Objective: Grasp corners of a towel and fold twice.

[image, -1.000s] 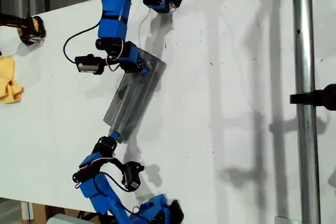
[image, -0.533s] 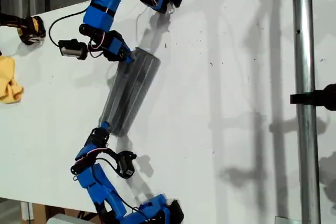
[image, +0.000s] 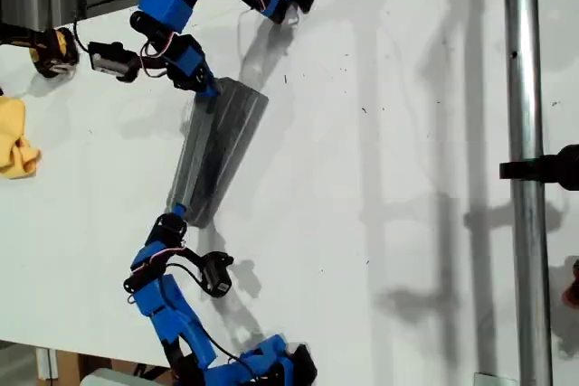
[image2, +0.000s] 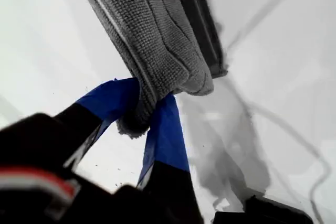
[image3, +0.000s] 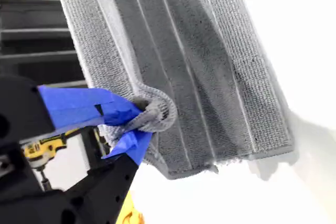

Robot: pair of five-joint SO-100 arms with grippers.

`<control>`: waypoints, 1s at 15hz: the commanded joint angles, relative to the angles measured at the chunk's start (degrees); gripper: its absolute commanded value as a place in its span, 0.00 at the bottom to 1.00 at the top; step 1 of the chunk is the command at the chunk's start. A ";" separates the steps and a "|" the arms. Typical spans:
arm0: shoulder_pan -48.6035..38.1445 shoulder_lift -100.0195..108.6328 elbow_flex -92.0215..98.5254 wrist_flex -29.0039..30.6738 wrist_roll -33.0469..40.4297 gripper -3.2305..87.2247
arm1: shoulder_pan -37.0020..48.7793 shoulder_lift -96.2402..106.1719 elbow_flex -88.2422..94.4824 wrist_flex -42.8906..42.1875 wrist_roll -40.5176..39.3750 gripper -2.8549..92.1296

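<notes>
Grey striped soft towel (image: 217,153) hangs stretched between our grippers above the white table (image: 407,133), its long axis running from one to the other. My first gripper (image2: 144,116) and my second gripper (image3: 134,124) each pinch one end.

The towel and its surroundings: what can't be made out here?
- Gripped corners of the towel: both wrist views, covered by the jaws of my first gripper and my second gripper.
- Towel's layer count: exterior view, too small.
- Yellow cloth: cut off by the exterior view's left edge.
</notes>
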 commanded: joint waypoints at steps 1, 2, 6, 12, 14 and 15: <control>-4.75 -5.36 -8.00 6.24 -2.02 0.02 | -3.25 1.05 2.55 -1.67 2.29 0.03; -5.01 -9.23 -11.87 9.40 -2.29 0.02 | -4.48 0.26 3.87 -2.46 3.25 0.03; -7.38 -16.00 -16.61 14.41 -4.57 0.02 | -6.86 -6.50 8.17 -6.59 5.45 0.03; -11.43 -21.80 -19.16 18.54 -8.96 0.03 | -7.38 -21.36 7.91 -12.30 7.12 0.03; -11.87 -22.06 -19.25 18.90 -8.79 0.05 | -6.50 -24.08 7.47 -13.27 7.21 0.03; -11.95 -22.06 -19.51 19.42 -8.70 0.10 | -6.15 -24.79 7.03 -13.18 7.21 0.03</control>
